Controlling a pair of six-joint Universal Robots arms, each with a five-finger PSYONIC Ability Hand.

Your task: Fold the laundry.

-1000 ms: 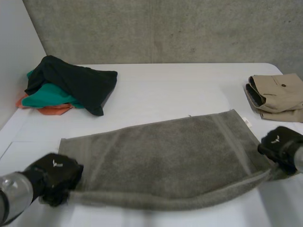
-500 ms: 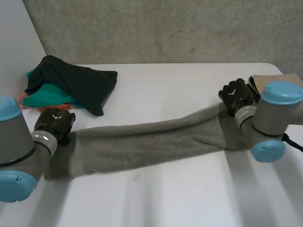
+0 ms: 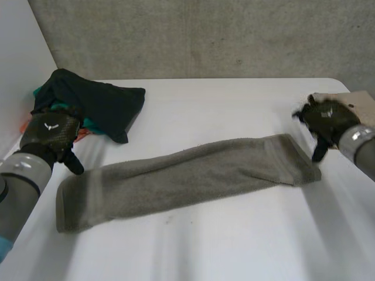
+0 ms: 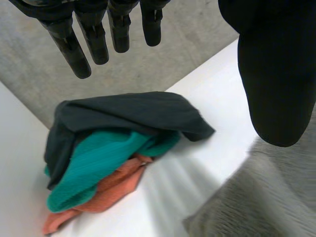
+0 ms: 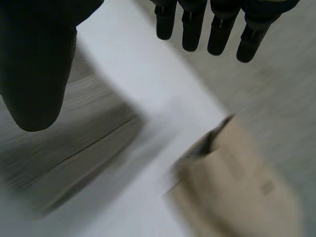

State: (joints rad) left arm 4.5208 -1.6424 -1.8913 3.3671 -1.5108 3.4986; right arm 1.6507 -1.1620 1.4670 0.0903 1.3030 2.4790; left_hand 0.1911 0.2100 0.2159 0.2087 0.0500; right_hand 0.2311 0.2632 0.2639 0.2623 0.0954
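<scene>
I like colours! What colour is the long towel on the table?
The towel is olive grey; see head view.

No readable words or numbers anywhere here, honestly. Closest thing is a small white mark (image 3: 51, 124) on the back of the left hand (image 3: 47, 136), kind of a little winged or chevron logo with no letters in it. The right hand (image 3: 333, 122) seems to carry a similar pale emblem (image 3: 327, 115), but it's too smeared to be sure.
</scene>
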